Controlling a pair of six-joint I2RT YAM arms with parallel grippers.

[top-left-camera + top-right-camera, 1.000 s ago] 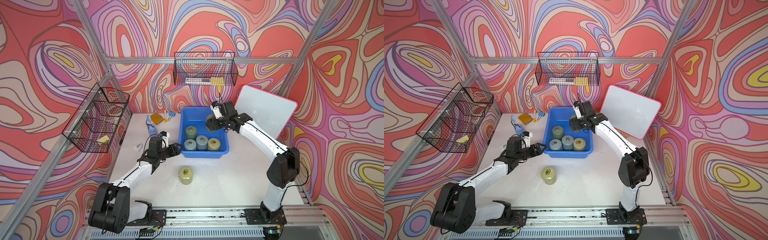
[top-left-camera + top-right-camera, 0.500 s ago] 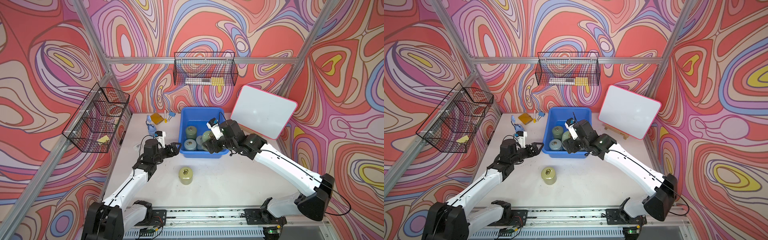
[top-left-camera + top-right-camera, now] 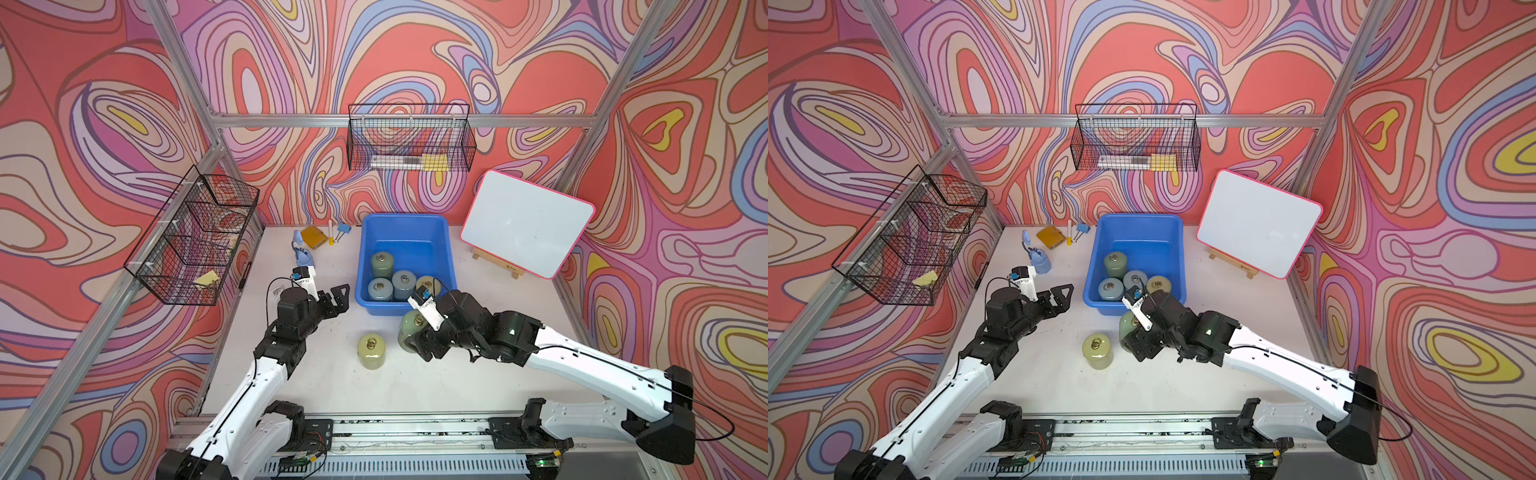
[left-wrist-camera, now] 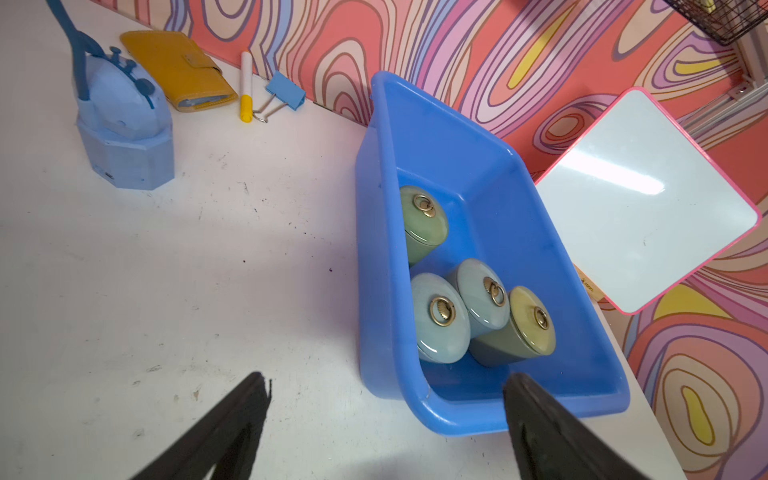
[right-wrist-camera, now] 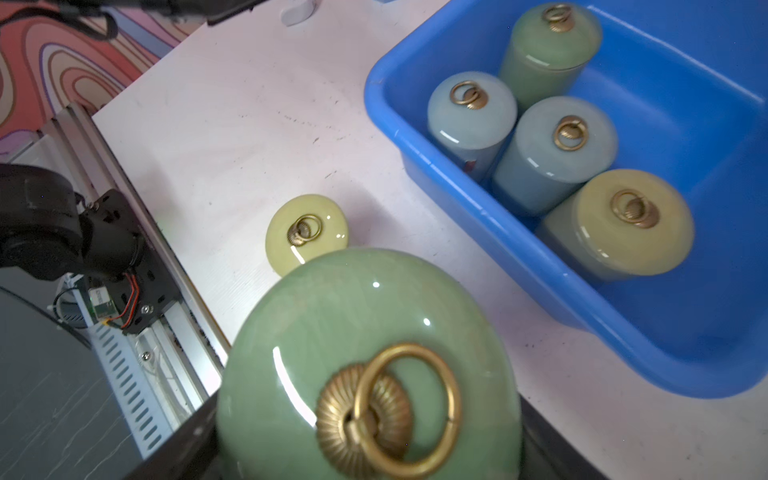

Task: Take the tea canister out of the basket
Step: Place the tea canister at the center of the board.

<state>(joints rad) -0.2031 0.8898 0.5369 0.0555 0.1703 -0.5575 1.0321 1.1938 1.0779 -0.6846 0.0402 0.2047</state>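
Grips the green tea canister [image 5: 353, 316] in the right gripper [image 3: 415, 343], outside the blue basket [image 3: 403, 220], just in front of its near wall and next to a yellow canister [image 3: 370, 351] standing on the table [image 3: 457, 382]. Holds the left gripper [image 4: 388, 386] spread wide and empty near the basket's corner. Cannot tell whether the held canister's base touches the table: hidden by the fingers.

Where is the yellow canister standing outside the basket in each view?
In a top view: yellow canister upright, on the robot's side of the basket.
In a top view: same spot.
Left wrist: not in it.
Right wrist: yellow canister beyond the held green canister.
Landmark: the basket.
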